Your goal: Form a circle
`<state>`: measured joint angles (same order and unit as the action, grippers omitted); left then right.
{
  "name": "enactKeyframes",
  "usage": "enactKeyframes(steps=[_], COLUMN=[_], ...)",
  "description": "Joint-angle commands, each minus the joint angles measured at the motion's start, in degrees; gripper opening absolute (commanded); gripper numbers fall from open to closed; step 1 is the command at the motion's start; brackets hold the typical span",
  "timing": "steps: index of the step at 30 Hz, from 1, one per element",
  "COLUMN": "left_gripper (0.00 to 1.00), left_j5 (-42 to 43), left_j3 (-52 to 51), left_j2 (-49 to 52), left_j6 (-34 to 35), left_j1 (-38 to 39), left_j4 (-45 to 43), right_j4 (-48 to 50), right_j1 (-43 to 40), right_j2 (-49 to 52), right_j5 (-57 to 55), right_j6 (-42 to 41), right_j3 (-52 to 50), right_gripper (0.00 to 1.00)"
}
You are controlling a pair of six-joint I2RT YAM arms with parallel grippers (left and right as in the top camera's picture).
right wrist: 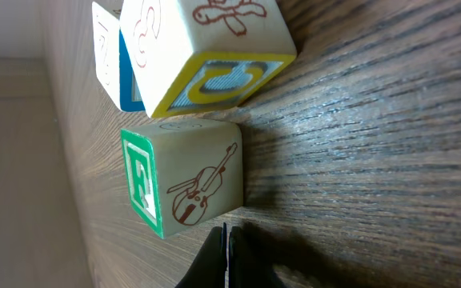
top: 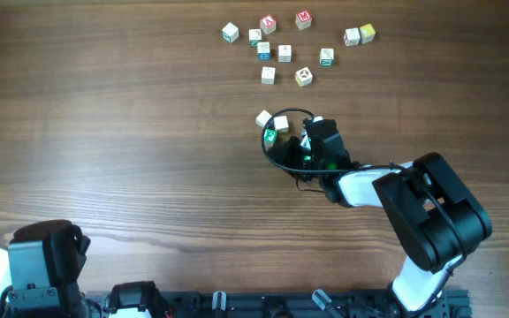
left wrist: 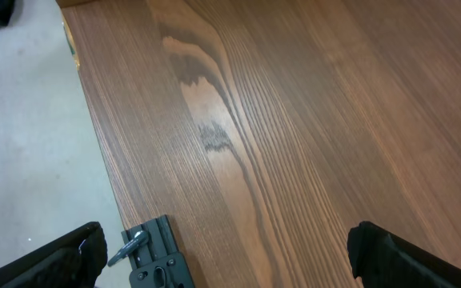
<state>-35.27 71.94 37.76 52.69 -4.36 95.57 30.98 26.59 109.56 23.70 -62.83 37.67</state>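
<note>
Right wrist crops the circle (right wrist: 190, 184) (one cube (right wrist: 106, 48) half-hidden); right gripper (right wrist: 225, 244) pressed together, left gripper (left wrist: 226, 244) spread.

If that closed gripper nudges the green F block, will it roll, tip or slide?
Likely slide: the green F block rests flat on the table, with square faces. It looks like stiff wood, probably light for its size. It seems to touch the yellow-framed block, so a push may shift both.

Just past the right fingers (right wrist: 210, 268), a wooden block (right wrist: 190, 180) carries a white F on its green face. The neighbouring block (right wrist: 214, 56) beyond shows a yellow-framed letter, maybe D. Letters on the scattered blocks (top: 284, 53) farther off can't be read.
</note>
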Motion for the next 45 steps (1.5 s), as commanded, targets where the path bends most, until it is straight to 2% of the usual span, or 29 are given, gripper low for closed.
enactKeyframes(steps=[1, 45], left_gripper=[1.00, 1.00], left_j5=[-0.17, -0.15], left_j3=[-0.04, -0.04], left_j2=[-0.11, -0.11], left_j6=[0.70, 0.68], left_j1=[-0.42, -0.42], left_j4=[-0.13, -0.13], right_j4=[-0.15, -0.17], right_j1=[0.22, 0.24], right_j2=[1.51, 1.62], right_j5=[-1.73, -2.36], right_j6=[-0.15, 0.04], right_j3=[0.70, 1.55], right_gripper=[0.04, 0.05])
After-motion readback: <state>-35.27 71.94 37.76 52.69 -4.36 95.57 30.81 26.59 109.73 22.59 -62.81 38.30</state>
